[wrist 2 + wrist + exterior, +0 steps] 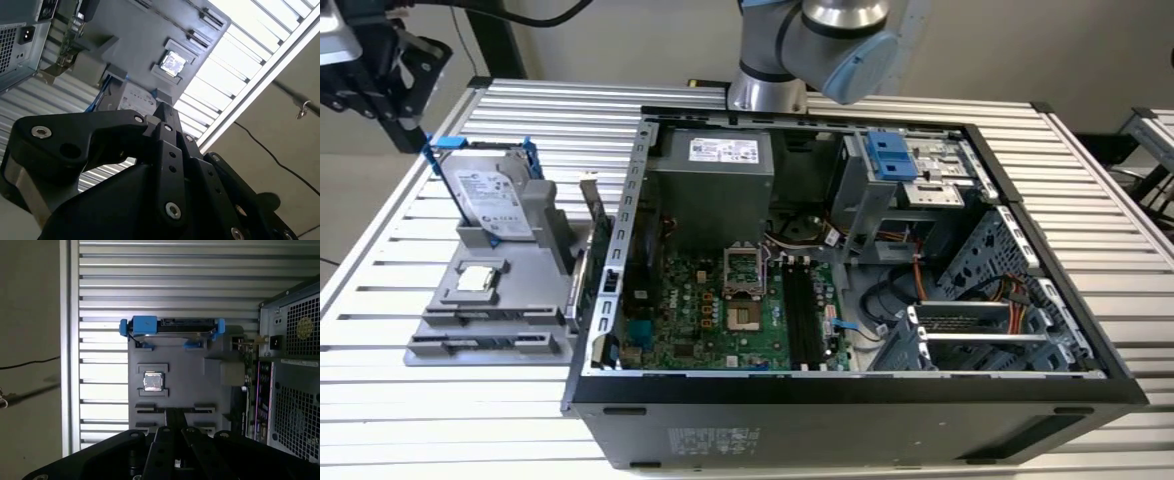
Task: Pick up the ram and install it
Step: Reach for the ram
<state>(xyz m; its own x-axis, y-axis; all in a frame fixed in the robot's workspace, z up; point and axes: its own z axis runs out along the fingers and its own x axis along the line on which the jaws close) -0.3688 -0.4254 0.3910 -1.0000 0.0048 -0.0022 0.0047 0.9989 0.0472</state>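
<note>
The ram (pixel 596 235) stands on edge as a thin strip in the grey holder (pixel 480 320), in the slots at the front. In the first wrist view the ram (pixel 246 376) shows edge-on below the small square chip. My gripper (pixel 404 128) hangs high at the exterior view's far left, above and behind the holder and well apart from the ram. In both wrist views the gripper (pixel 175 415) (pixel 164 107) has its fingers pressed together with nothing between them. Long black slot strips (pixel 803 310) lie on the motherboard inside the case.
A silver hard drive (pixel 494 195) with blue rails stands upright in the holder, and a small square chip (pixel 479 279) lies in front of it. The arm's base (pixel 767 90) stands behind the case. The table (pixel 414 420) is ribbed metal; its edge is near the holder.
</note>
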